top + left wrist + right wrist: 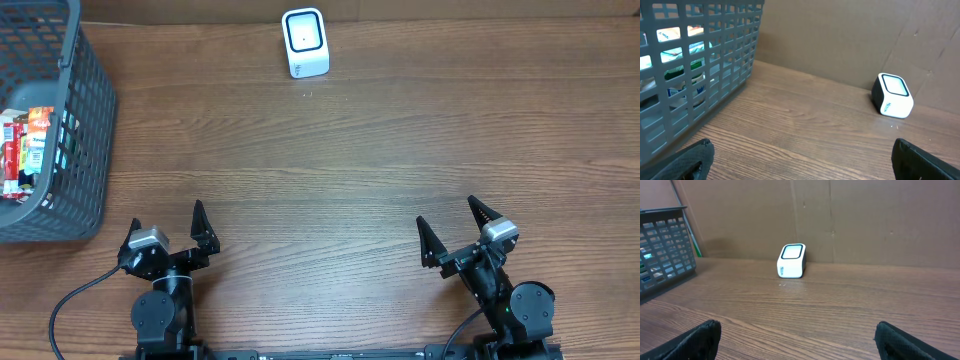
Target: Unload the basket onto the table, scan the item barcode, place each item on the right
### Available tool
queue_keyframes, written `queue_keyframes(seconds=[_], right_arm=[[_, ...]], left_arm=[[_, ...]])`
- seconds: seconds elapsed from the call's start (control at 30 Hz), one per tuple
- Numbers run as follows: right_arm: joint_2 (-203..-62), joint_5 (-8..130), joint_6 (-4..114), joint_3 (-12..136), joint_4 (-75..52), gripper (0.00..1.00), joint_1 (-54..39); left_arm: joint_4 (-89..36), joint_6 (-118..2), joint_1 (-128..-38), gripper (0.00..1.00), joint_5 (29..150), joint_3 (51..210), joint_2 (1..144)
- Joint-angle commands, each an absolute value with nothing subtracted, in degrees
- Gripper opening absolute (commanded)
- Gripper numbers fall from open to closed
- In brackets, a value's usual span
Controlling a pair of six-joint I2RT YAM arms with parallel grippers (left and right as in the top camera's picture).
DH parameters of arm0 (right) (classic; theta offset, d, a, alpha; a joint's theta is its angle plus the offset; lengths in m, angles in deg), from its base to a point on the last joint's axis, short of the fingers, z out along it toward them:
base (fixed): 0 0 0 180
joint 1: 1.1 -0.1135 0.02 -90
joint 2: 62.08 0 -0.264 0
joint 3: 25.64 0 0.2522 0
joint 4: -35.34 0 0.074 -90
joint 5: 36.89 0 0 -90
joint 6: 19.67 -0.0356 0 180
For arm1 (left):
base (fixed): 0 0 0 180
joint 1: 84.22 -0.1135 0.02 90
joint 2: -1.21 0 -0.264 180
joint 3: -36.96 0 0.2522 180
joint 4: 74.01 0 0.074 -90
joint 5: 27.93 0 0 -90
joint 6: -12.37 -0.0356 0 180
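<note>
Not started: left fingers [201,222] and right fingers [426,240] stand wide, empty, at the near edge. Items [25,150] lie in the basket [92,120] at left; the scanner [304,42] stands far centre. Pick-up and scan are left to do.

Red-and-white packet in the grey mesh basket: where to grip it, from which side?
Probably its exposed top edge, coming straight down through the open top of the grey mesh basket: the walls block side access, and the red-and-white packet sits packed among others. The open left gripper is nearer.
</note>
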State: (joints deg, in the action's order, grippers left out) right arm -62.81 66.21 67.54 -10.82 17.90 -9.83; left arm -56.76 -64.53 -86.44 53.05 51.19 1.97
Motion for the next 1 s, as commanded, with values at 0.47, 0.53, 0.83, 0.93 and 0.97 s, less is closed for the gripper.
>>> queue_keyframes(seconds=[0.47,0.53,0.83,0.93,0.97], right_arm=[[-62.2,65.8,67.8,-11.4,18.2,1.00,-10.0],[-62.2,65.8,67.8,-11.4,18.2,1.00,-10.0],[-62.2,65.8,67.8,-11.4,18.2,1.00,-10.0],[-62.2,65.8,67.8,-11.4,18.2,1.00,-10.0],[-62.2,65.8,67.8,-11.4,18.2,1.00,-10.0]], left_arm=[[-56.5,-65.4,-86.1,1.00,53.6,51.1,1.5],[-56.3,-65.4,-86.1,1.00,54.3,51.2,1.5],[-46.2,-65.4,-86.1,1.00,56.2,57.5,1.5],[-43.0,-65.4,-86.1,1.00,56.6,62.1,1.5],[-42.2,-65.4,-86.1,1.00,57.6,63.9,1.5]])
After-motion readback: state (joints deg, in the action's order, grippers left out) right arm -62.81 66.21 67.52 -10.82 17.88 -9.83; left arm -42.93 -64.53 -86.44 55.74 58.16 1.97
